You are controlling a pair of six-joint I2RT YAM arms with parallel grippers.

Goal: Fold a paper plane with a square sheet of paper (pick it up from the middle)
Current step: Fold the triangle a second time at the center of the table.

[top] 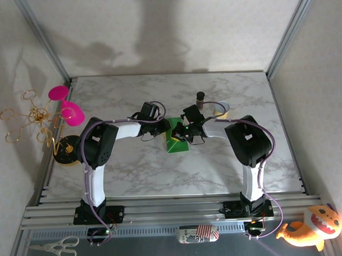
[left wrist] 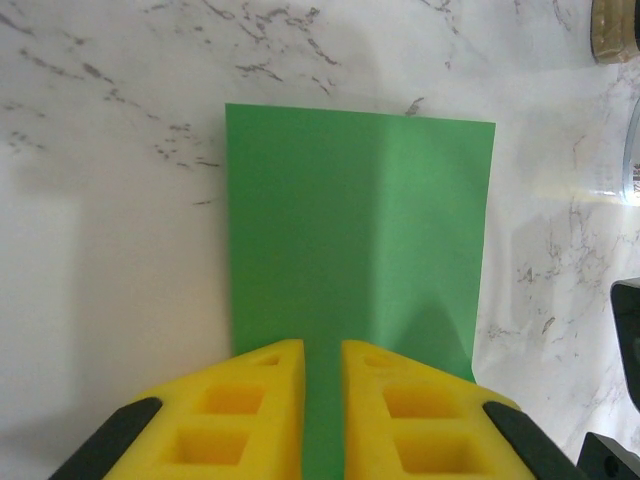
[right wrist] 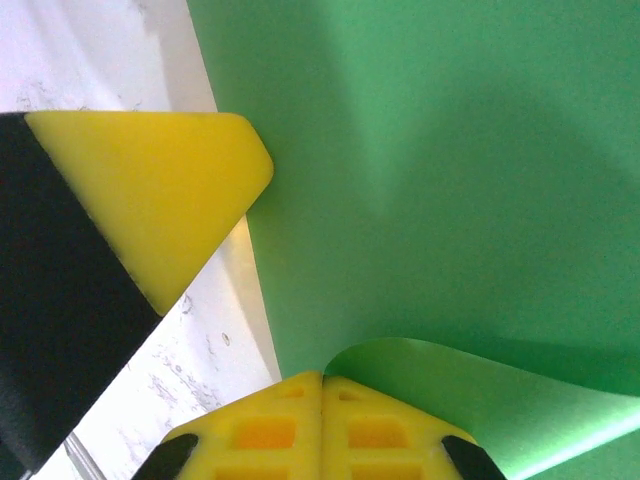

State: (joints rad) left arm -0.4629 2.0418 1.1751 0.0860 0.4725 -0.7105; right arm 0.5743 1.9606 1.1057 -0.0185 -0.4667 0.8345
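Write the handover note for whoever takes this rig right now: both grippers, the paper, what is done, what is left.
Left gripper: jaws slightly apart, tips at the near edge of the sheet of paper; green shows in the gap, no clear grip.
Right gripper: jaws shut, apparently pinching an edge of the sheet, with a flap curling up beside the tips.
Paper: mid-table, between the two grippers, mostly lying flat.
Done: sheet brought to the work spot, one fold under way.
Left: press that fold down, then make the remaining folds; no pointed dart shape yet.
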